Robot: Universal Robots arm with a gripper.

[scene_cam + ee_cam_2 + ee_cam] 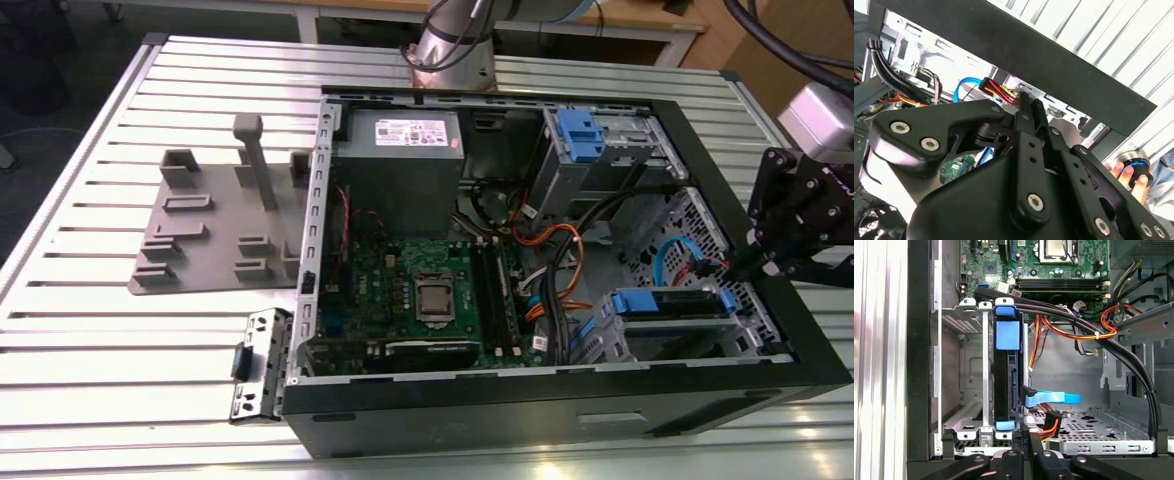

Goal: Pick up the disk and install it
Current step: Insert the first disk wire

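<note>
Disk (1006,375) already sits in its drive cage (969,385), while the end effector (1026,450) hovers beside it, closed on a cable connector.

Exterior view overlooks the case (561,420); wrist views inside.

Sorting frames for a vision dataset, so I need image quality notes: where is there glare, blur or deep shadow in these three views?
Exterior view: ceiling lights glare on the ribbed table; the gripper reads as a dark silhouette. Second wrist view: the gripper linkage looms close and soft; daylight washes out the table slats. First wrist view: the table strip is blown out, while the disk and motherboard stay clear.
</note>
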